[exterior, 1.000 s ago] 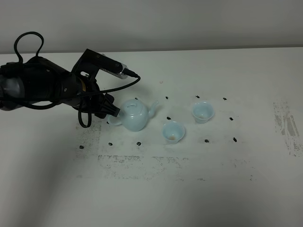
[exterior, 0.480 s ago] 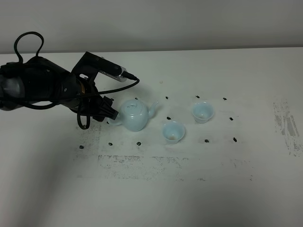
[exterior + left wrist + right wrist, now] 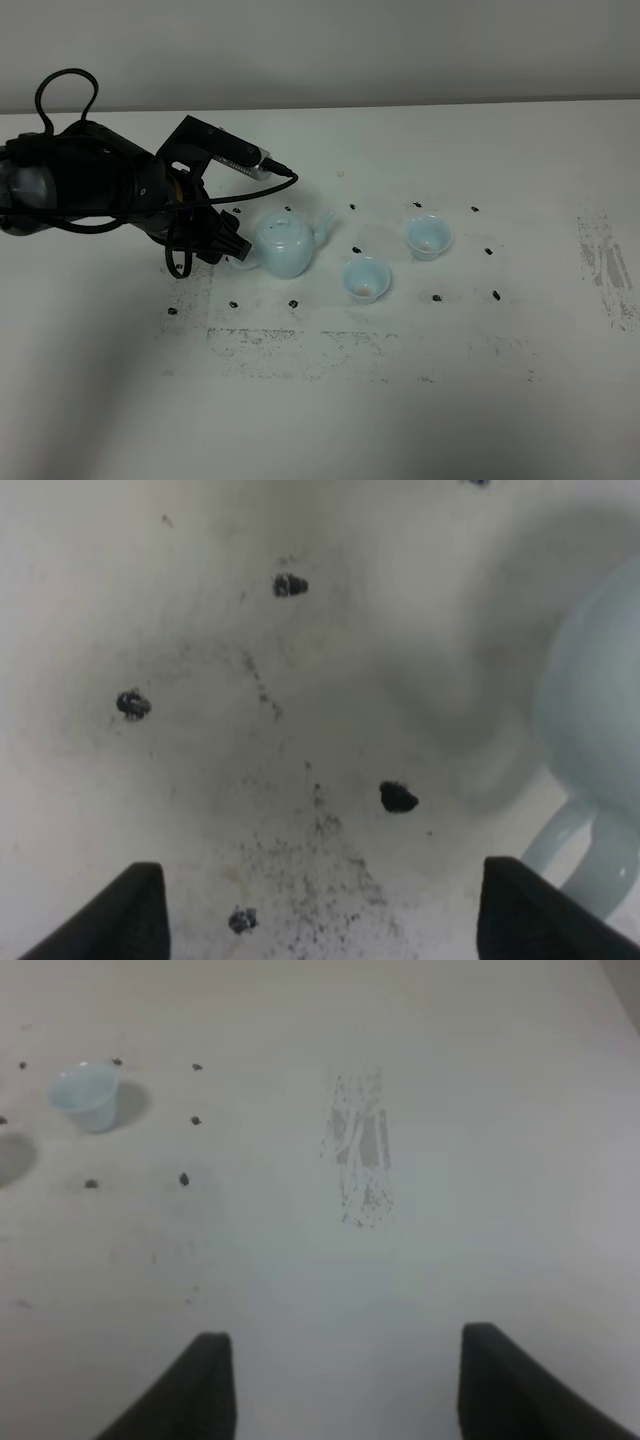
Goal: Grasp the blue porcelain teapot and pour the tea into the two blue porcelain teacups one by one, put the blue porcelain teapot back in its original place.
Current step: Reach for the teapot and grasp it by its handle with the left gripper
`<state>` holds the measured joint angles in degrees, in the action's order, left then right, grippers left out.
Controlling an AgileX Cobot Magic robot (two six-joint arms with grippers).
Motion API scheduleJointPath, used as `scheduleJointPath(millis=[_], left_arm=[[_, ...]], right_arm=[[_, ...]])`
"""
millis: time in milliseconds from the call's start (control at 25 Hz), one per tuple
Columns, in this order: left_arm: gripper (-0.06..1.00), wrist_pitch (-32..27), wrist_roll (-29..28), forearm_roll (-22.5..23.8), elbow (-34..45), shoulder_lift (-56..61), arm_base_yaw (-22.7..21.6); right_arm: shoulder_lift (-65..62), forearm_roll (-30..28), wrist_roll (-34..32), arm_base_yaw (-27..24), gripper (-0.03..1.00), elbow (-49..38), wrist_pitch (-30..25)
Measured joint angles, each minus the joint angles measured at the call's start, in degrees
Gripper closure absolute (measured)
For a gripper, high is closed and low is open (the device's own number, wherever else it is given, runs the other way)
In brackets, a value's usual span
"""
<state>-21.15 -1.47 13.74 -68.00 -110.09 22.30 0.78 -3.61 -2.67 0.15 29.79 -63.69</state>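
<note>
The pale-blue teapot (image 3: 287, 244) stands upright on the white table, spout toward the cups. Its body (image 3: 603, 705) and loop handle (image 3: 583, 846) show at the edge of the left wrist view. My left gripper (image 3: 231, 246) is open and empty beside the handle, its midpoint (image 3: 330, 920) over bare table; the handle lies just beyond one fingertip (image 3: 540, 910). Two small blue teacups stand right of the teapot, the near one (image 3: 366, 279) and the far one (image 3: 429, 236). One cup (image 3: 85, 1095) shows in the right wrist view. My right gripper (image 3: 345, 1385) is open and empty, out of the high view.
Small black marks (image 3: 293, 303) dot the table around the pot and cups. A scuffed grey band (image 3: 330, 350) runs in front of them and a scuffed patch (image 3: 608, 265) lies at the right. The left arm's cable (image 3: 60, 85) loops above the arm.
My left gripper has shifted slightly toward the table's front, next to the teapot's handle. The teapot and cups have not moved.
</note>
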Motion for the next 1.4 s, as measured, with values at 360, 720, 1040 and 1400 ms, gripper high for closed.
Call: scheduleJointPath(millis=[360, 720, 1040, 1400], left_arm=[[0.34, -2.54, 0.83, 0.00, 0.00, 0.62, 0.00], [0.37, -6.84, 10.29, -4.58, 0.00, 7.81, 0.00], [0.37, -11.47, 28.95, -12.57, 0.00, 7.95, 0.00], [0.43, -6.67, 45.38, -14.75, -2.30, 5.07, -0.69]], right_arm=[[0.00, 0.00, 0.00, 0.00, 0.49, 0.00, 0.00], [0.00, 0.00, 0.00, 0.00, 0.49, 0.00, 0.00], [0.00, 0.00, 0.00, 0.00, 0.49, 0.00, 0.00], [0.00, 0.00, 0.00, 0.00, 0.49, 0.00, 0.00]])
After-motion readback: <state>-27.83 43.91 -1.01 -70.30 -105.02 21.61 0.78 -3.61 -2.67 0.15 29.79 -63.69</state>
